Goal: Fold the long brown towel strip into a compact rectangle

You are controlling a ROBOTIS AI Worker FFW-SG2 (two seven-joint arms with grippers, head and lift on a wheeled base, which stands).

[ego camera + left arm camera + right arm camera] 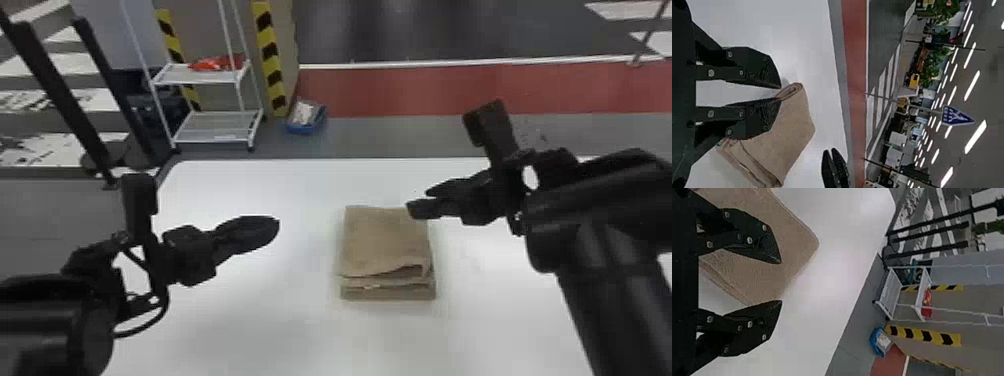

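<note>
The brown towel (384,241) lies folded into a small layered rectangle, its stacked edges facing the robot. To its left is my left gripper (278,226), apart from it. My right gripper (418,201) is over its far right corner. In the left wrist view, a narrow gap separates the fingertips of the left gripper (781,93), and the towel (789,135) lies beyond them. The right gripper (781,282) is about half open in the right wrist view, with the towel (799,239) below and nothing held.
The towel rests on a white table (280,320). Behind the table stand a white wire shelf (215,127) holding a red item, a blue container (305,117) on the floor, and posts with yellow and black stripes (270,60).
</note>
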